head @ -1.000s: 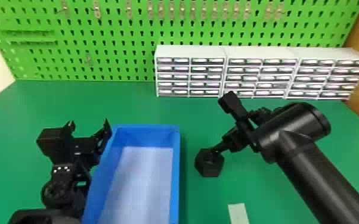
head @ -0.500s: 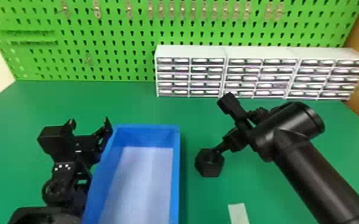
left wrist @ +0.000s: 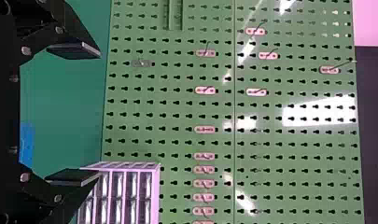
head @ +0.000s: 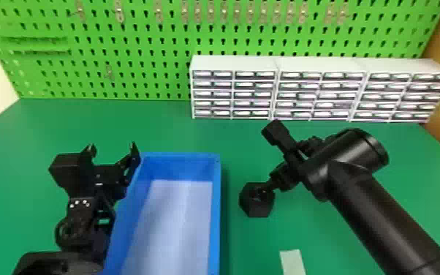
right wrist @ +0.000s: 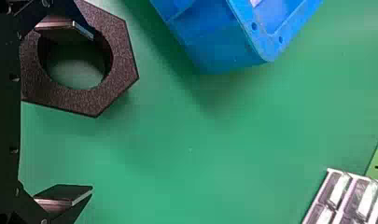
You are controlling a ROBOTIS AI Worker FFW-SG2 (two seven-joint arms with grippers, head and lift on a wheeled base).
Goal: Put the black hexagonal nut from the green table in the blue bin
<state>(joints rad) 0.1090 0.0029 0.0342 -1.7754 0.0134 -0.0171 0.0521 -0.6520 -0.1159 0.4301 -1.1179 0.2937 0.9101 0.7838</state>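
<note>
The left hand (head: 112,145) is located at the left side of the blue bin (head: 215,219), its fingers spread and released; contact with the rim cannot be determined. The bin stands on the green tabletop (head: 150,124), with its pale inner floor visible. Behind it, a green pegboard (head: 150,76) carries metal hooks along its upper part. To the right of the bin, and apart from it, the black hexagonal nut (head: 257,209) rests on the tabletop, hole facing up. The right hand (head: 285,167) is released: one finger (right wrist: 65,29) is at the nut's hole, the opposite finger (right wrist: 63,192) well apart from the nut. A pale strip (head: 292,261) lies nearer the front edge of the view. White drawer units (head: 319,66) stand in a row at the rear right.
</note>
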